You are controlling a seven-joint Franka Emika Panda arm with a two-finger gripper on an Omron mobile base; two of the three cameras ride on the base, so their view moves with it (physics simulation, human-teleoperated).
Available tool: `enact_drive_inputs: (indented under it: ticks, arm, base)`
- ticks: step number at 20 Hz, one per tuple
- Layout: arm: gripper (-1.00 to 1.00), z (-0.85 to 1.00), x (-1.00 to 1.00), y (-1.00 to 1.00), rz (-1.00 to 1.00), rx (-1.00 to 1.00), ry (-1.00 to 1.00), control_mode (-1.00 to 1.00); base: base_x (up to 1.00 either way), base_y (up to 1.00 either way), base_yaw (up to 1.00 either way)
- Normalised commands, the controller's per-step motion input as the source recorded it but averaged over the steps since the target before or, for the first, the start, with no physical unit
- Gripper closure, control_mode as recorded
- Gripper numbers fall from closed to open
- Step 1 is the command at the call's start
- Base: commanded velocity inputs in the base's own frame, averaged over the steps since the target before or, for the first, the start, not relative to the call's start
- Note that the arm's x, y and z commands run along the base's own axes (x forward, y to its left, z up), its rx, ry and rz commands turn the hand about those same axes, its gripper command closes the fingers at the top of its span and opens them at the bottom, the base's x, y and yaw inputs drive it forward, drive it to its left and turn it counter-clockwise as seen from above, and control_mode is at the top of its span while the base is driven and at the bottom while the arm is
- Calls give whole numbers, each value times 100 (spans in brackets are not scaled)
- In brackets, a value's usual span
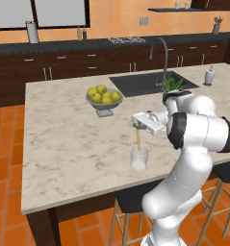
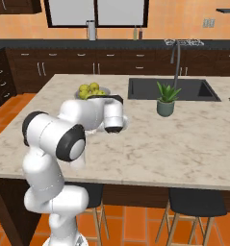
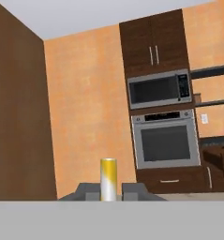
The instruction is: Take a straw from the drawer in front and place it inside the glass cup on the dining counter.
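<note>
Dining counter (image 1: 58,139): the beige slab carries everything here.
Glass cup (image 1: 139,159): upright near the counter's front edge, directly under the hand.
Gripper (image 1: 137,126): fingers clamped on the straw.
Straw (image 1: 138,139): hangs vertically, lower end dipping into the cup.
Advice: I'd release only once it's centred, clear of the rim.
</note>
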Motion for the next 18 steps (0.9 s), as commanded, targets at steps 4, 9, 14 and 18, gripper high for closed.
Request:
enact_drive_inputs:
  ticks: [4,9,14,18]
  arm:
    - [100,-31,15,0,10,3,-6,-100]
    - [100,-32,17,0,8,1,-6,-100]
    - [100,-10,-47,0,7,5,-3,-100]
    - [100,0,-76,0,7,9,-3,-100]
  base:
    - [0,0,0]
    - [0,0,0]
    - [0,0,0]
    - [0,0,0]
